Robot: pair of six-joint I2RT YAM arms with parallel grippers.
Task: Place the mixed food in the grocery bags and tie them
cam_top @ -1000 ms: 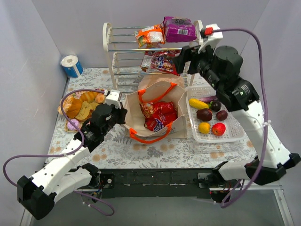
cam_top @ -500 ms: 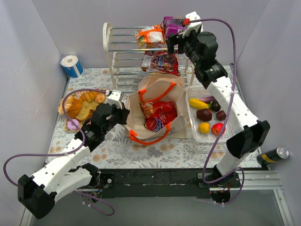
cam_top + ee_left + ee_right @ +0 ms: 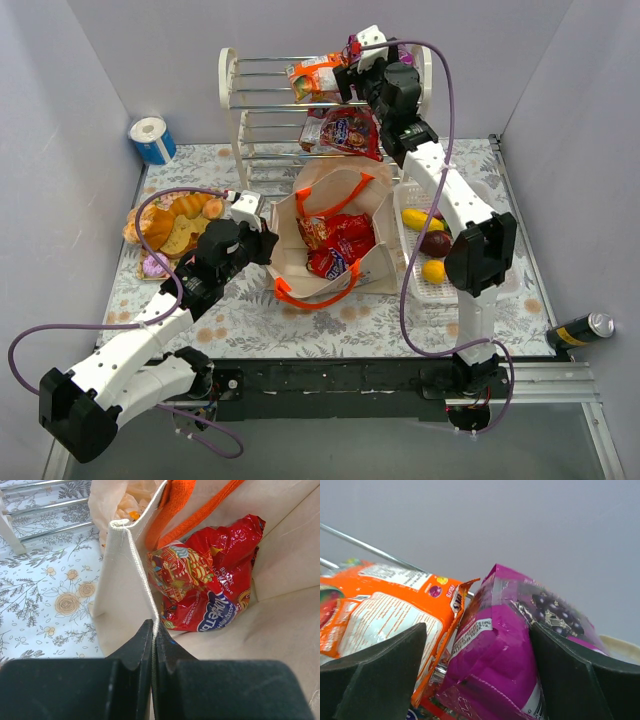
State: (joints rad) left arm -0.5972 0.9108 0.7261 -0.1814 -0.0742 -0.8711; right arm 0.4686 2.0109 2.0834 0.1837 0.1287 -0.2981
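The beige canvas tote (image 3: pixel 372 265) with orange handles stands open mid-table, red snack packets (image 3: pixel 336 246) lying inside (image 3: pixel 210 595). My left gripper (image 3: pixel 264 238) is shut on the tote's left rim (image 3: pixel 131 545), the seam pinched between its jaws (image 3: pixel 153 632). A peach plastic bag (image 3: pixel 107 505) shows just behind the tote. My right gripper (image 3: pixel 352 64) is up at the rack's top shelf, open (image 3: pixel 479 665), with the purple packet (image 3: pixel 505 655) between its fingers and the orange packet (image 3: pixel 380 610) behind its left finger. Small fruit (image 3: pixel 434 244) lies in the white basket.
The white wire rack (image 3: pixel 262 120) at the back also holds a red packet (image 3: pixel 345 130) on its lower shelf. The white lattice basket (image 3: pixel 418 290) sits right of the tote. Pastries (image 3: pixel 170 225) lie at the left, a paper roll (image 3: pixel 153 140) behind them, a can (image 3: pixel 580 330) at the far right.
My right arm swung left and slightly down to the top shelf, and its jaws now straddle the purple packet. The left gripper kept its hold on the tote.
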